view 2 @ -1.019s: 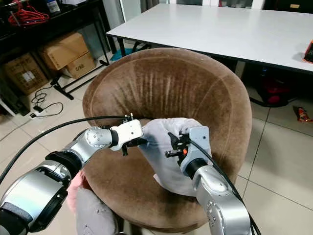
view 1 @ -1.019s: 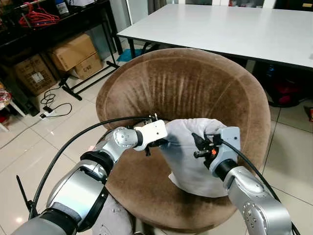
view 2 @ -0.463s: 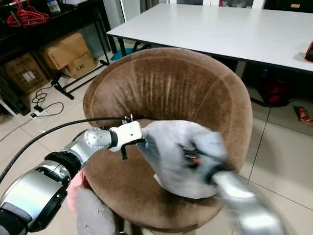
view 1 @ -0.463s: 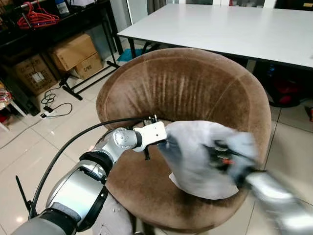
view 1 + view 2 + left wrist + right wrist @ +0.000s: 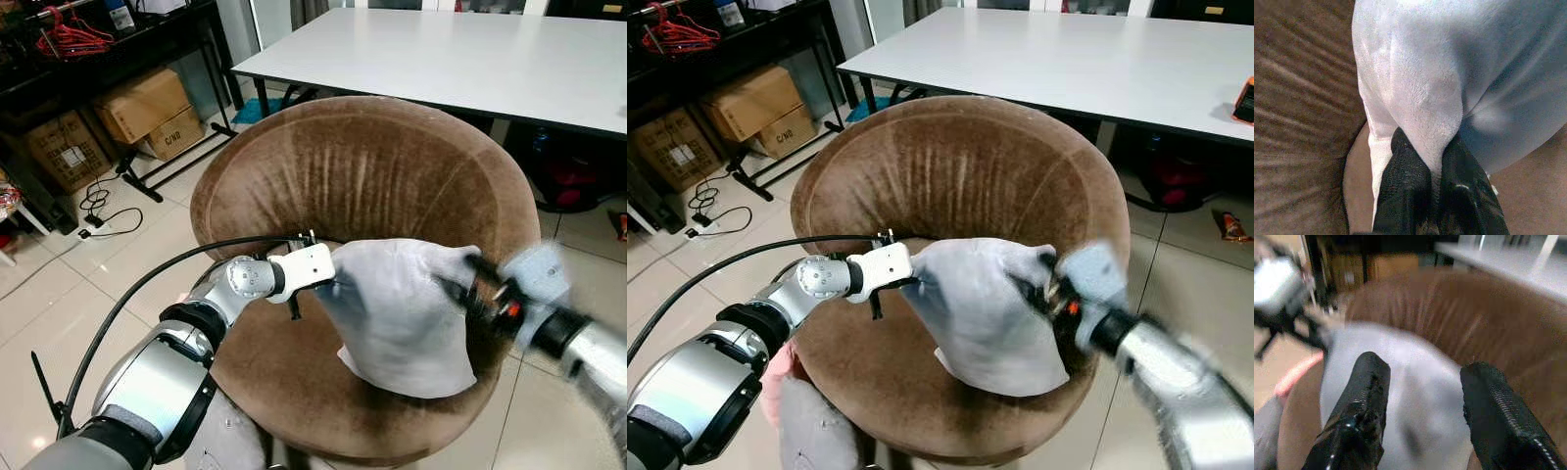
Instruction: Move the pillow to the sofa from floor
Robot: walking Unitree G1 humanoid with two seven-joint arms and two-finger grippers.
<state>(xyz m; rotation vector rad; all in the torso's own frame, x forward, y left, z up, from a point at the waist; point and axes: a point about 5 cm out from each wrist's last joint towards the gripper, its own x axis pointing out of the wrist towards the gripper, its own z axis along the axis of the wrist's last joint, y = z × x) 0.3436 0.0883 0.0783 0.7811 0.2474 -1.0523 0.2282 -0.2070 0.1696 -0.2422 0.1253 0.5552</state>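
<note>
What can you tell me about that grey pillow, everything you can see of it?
The pillow is pale grey, soft and plush-looking, with rumpled, sagging fabric. It rests tilted on the seat of the round brown chair, leaning toward the backrest. The left gripper pinches one corner of it, a fold of cloth squeezed between the shut jaws. The right gripper is beside its other end, jaws open and apart from it, blurred by motion. A small tag seems to show at its lower edge.

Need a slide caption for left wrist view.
Left tool pinches pillow corner above brown sofa seat.
</note>
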